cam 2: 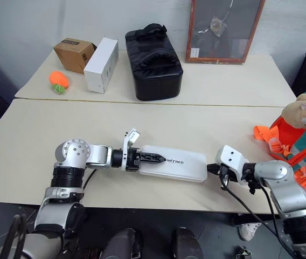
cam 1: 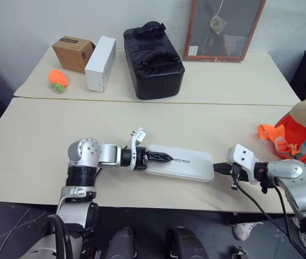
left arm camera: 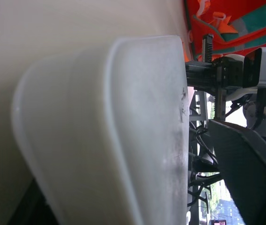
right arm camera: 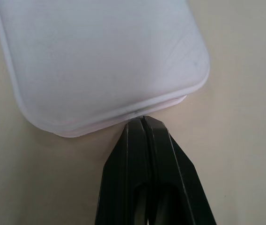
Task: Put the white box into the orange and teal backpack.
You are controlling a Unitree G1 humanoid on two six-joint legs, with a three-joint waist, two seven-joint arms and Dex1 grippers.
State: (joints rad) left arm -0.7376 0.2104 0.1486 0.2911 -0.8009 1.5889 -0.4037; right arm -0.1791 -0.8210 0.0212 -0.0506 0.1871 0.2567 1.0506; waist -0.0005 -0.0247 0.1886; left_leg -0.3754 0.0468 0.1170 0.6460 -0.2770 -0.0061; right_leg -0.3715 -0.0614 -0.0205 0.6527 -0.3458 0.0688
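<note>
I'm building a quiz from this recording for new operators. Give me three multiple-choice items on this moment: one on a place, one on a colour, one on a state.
1. Where does the white box lie?
A. on the near table
B. inside the backpack
C. on the black duffel bag

2. What colour is the small ball on the far table?
A. blue
B. orange and green
C. white

3. How do the right gripper fingers stand?
A. wide open
B. around the box
C. shut

Answers: 1 A, it lies flat between the arms; 2 B, both colours show; 3 C, the fingers meet at the box's end.

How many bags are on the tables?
2: a black duffel bag stands on the far table, and the orange and teal backpack sits at the near table's right edge, partly out of frame.
</note>
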